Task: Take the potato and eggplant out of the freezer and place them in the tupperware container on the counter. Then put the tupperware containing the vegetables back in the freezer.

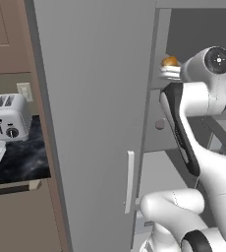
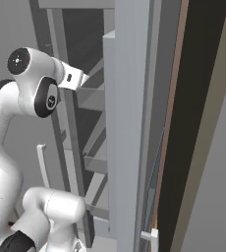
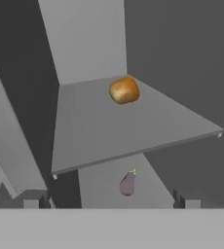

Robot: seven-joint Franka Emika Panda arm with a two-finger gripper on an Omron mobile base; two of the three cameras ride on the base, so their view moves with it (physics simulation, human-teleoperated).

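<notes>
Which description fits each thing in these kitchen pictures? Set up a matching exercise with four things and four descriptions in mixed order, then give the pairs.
Things:
1. potato
2. eggplant
3. toaster
4. hand

Descriptions:
A. on the black counter, left of the freezer door
B. open, holding nothing
C. on the upper freezer shelf
D. on the shelf below the upper one

Pairs: 1-C, 2-D, 3-A, 4-B
</notes>
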